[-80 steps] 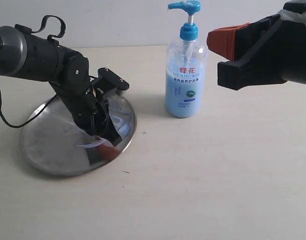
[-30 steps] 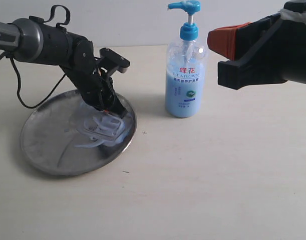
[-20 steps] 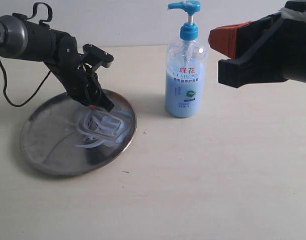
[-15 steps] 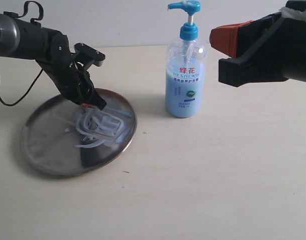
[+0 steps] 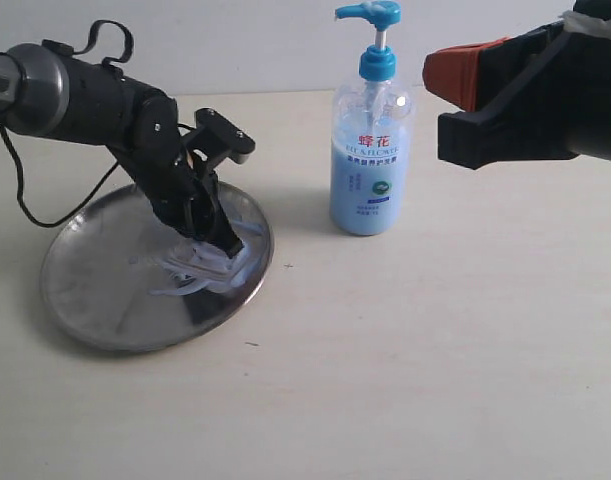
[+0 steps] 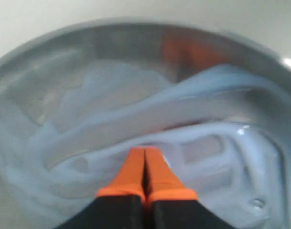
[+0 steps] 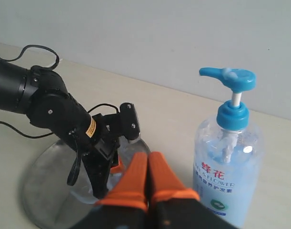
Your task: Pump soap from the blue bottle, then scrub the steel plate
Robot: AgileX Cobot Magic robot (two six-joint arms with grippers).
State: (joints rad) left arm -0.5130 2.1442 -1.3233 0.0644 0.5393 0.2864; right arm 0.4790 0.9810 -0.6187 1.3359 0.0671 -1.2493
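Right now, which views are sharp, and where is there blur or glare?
Exterior view: bottle and plate sharp, right fingers near the lens soft-edged. Left wrist view: soft throughout, soap streaks blurred, a glint on the plate rim. Right wrist view: bottle label legible, small highlight on it.

This is looking like a robotics lab: a plain beige table (image 5: 435, 380) is lying beneath the jaws, a blank wall (image 5: 235, 45) is standing behind them, a cable (image 5: 18, 197) is trailing off the left arm (image 5: 85, 100).
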